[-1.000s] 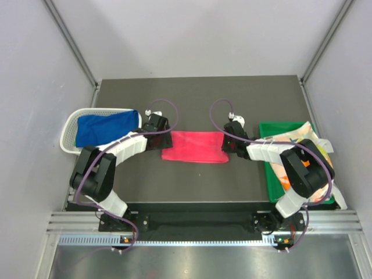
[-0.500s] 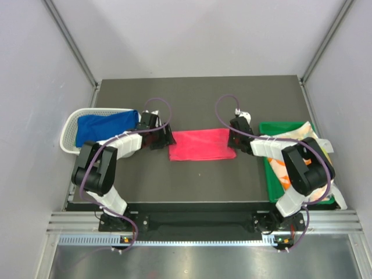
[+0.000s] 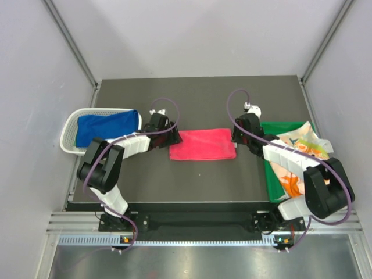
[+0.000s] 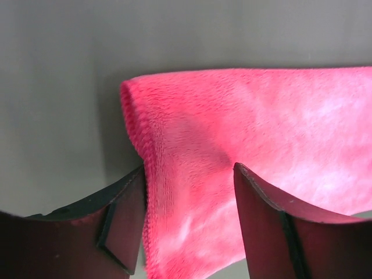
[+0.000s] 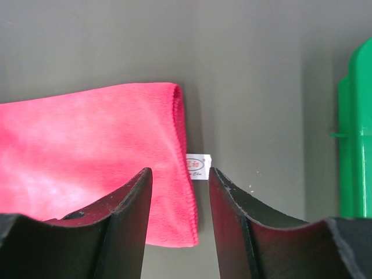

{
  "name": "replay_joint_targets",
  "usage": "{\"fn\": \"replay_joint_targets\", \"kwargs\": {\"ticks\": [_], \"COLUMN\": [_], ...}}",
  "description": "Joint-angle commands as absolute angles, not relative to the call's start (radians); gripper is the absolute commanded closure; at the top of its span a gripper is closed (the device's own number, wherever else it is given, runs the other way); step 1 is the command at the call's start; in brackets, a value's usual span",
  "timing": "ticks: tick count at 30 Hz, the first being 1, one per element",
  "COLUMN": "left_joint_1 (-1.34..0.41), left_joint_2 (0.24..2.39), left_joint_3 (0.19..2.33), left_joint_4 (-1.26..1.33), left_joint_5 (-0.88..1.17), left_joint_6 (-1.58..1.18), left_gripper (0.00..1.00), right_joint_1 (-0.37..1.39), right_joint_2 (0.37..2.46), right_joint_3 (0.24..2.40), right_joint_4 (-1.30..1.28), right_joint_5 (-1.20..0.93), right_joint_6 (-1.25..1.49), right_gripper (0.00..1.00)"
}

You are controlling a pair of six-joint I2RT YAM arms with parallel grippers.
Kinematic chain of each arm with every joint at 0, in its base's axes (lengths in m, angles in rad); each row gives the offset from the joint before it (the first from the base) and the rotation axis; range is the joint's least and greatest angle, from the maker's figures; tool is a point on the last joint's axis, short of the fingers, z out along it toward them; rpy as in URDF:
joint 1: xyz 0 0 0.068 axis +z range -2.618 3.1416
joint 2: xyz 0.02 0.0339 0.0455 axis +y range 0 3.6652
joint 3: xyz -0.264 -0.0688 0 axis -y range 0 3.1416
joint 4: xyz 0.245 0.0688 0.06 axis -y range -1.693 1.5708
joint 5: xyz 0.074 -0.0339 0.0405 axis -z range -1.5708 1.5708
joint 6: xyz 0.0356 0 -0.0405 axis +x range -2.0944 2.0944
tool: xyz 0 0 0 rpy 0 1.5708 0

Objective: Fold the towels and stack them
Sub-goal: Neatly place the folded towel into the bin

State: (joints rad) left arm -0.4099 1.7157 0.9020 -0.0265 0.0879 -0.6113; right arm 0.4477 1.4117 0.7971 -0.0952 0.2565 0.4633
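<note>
Our right gripper has just let go, so now it and our left gripper both stand open at the ends of the pink towel, which lies folded in the middle of the table, ready, we think, for stacking.

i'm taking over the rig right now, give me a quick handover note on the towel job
Left claw: open, jaws apart at the left edge of the pink towel.
Right claw: open, at the towel's right edge, near its white tag.
The pink towel lies flat on the table between the arms and looks folded.
Blue towel: folded in the white basket, far left.
Printed towels: crumpled on the green tray, right side.
Done: pink towel folded, it seems.
Left: fold the printed ones, then stack them all.
</note>
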Motion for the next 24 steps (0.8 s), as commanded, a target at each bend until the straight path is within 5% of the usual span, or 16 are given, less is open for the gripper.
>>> {"fn": "replay_joint_targets", "kwargs": {"ticks": [1, 7, 11, 24], "left_joint_1": [-0.442, -0.492, -0.511, -0.592], "left_joint_2": [1.835, 1.893, 1.881, 1.766], "left_joint_3": [0.845, 0.873, 0.897, 1.242], "left_joint_4": [-0.199, -0.195, -0.222, -0.722], "left_joint_5": [0.009, -0.041, -0.083, -0.736], "left_joint_6": [-0.652, -0.69, -0.704, -0.611], "left_gripper": [0.36, 0.58, 1.0, 1.0], "right_joint_1": [0.462, 0.477, 0.489, 0.511], "right_joint_2": [1.362, 1.345, 1.338, 1.27], "right_joint_3": [0.79, 0.779, 0.784, 0.798], "right_joint_4": [-0.092, -0.077, -0.078, -0.114], "right_joint_5": [0.233, 0.198, 0.183, 0.107], "right_joint_6": [0.451, 0.46, 0.454, 0.413], "right_gripper": [0.56, 0.57, 0.57, 0.58]}}
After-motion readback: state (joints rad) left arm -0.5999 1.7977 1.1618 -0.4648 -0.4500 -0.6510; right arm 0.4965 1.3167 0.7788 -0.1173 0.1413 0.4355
